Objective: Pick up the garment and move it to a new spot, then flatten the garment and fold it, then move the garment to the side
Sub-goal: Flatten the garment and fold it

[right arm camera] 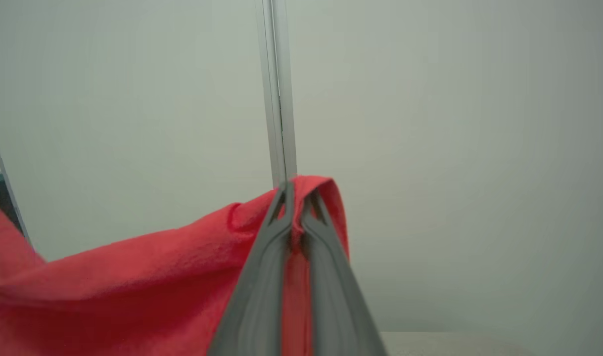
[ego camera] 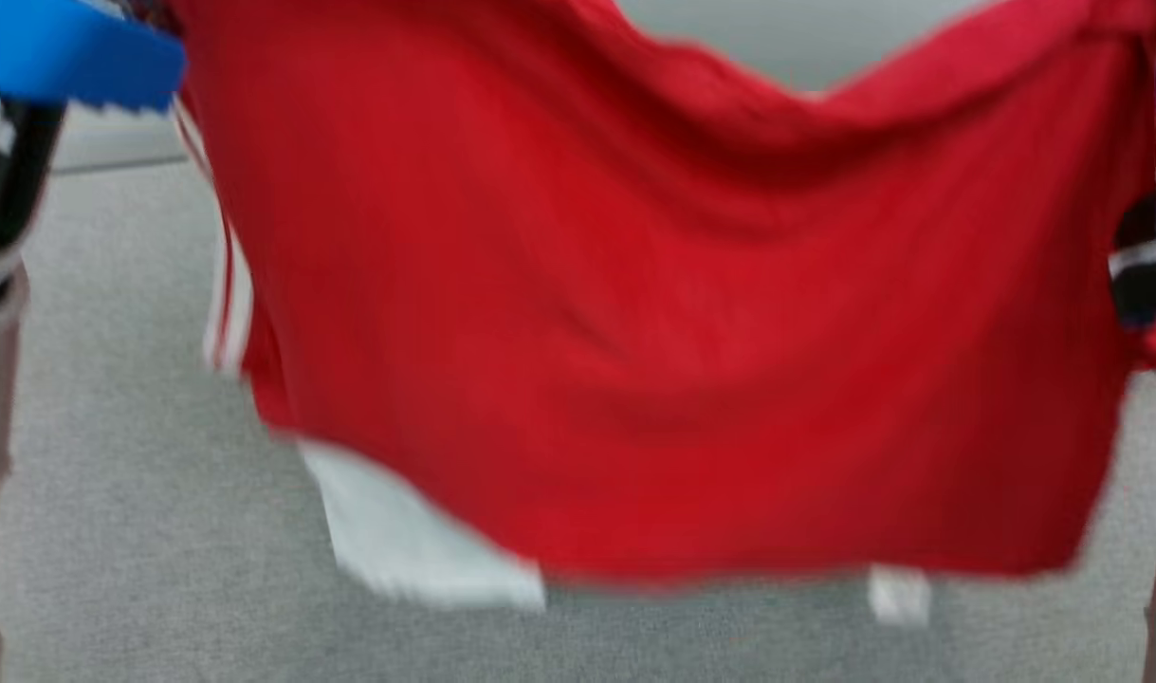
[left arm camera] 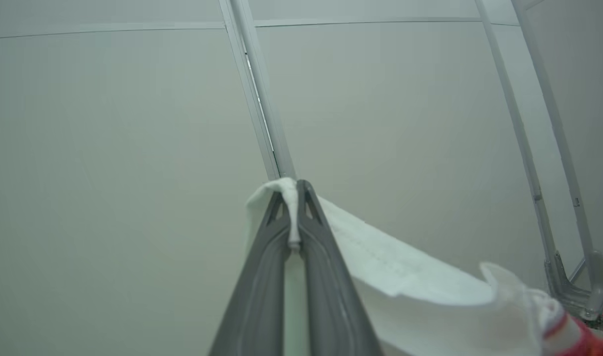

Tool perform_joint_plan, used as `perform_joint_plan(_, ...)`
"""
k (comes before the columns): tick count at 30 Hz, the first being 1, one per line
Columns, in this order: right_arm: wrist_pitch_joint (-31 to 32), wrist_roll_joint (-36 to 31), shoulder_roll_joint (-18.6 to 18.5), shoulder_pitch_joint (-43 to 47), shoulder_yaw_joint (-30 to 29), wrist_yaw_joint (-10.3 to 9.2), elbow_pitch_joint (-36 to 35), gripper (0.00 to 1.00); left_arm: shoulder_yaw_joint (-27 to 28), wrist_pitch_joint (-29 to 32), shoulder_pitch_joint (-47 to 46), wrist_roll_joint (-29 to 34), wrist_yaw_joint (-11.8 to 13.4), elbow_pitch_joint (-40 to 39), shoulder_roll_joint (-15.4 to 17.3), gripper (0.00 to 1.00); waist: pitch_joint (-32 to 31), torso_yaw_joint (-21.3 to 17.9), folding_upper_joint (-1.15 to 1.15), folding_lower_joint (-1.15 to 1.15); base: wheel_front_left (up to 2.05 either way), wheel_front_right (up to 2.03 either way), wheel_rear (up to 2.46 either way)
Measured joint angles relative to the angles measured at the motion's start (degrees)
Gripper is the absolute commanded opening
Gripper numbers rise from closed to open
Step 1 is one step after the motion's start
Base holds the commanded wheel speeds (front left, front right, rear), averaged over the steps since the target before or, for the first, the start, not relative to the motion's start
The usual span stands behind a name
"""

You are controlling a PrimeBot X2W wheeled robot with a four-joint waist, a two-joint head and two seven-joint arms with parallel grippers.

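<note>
Now the red garment hangs spread in the air between the two sets of jaws, above the grey tabletop. The left jaws are clamped together on the garment's white trim, which folds over their tips. The right jaws are pinched shut on a red edge that loops over theirs. Between the two grips the top edge sags. Blur hides whether the lower hem touches the tabletop.

The garment is soft matt cloth; the grey surface beneath looks rough, felt-like.
</note>
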Motion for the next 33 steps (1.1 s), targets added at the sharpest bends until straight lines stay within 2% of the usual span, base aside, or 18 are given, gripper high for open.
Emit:
perform_joint_plan(4,-3.57,-4.52,-1.65,-12.01,2.22,0.00,11.04,0.00,-1.72,-1.63,-7.91,3.56,-0.02,7.76,1.56,0.00,4.25,-0.19,0.00,0.00,0.00,0.00,0.00)
perform_joint_plan(7,-7.53,-8.20,-1.42,-22.01,3.65,0.00,20.39,0.00,-2.44,-4.67,-14.84,5.87,-0.03,14.01,1.29,0.00,6.68,0.06,0.00,0.00,0.00,0.00,0.00)
perform_joint_plan(11,-13.68,-16.99,-1.29,-33.43,6.66,0.00,30.96,0.00,-4.34,-8.16,-23.54,9.28,-0.10,20.78,1.13,0.00,10.18,-0.11,0.00,0.01,0.00,0.00,0.00)
perform_joint_plan(17,-19.57,-25.74,0.77,-41.27,8.03,0.02,45.66,0.00,-6.16,-13.79,-26.48,9.81,-0.08,31.74,-1.02,0.00,14.94,0.94,0.00,0.00,0.00,0.00,0.00)
perform_joint_plan(25,-27.11,-30.84,3.60,-40.44,4.48,0.01,62.07,0.00,-7.72,-23.86,-18.09,7.16,0.14,40.01,-5.49,0.00,20.74,3.83,0.00,0.00,0.00,0.00,0.00)
perform_joint_plan(29,-31.67,-30.18,3.94,-37.61,3.82,0.00,67.49,0.00,-8.86,-26.38,-12.18,4.90,-0.02,39.29,-6.32,0.00,22.14,5.67,0.00,0.00,0.00,0.00,0.00)
perform_joint_plan(33,-34.89,-27.62,4.36,-35.35,5.15,0.01,69.67,0.00,-7.62,-27.09,-6.18,2.96,-0.03,34.66,-4.90,0.00,22.01,6.49,0.00,0.00,0.00,0.00,0.00)
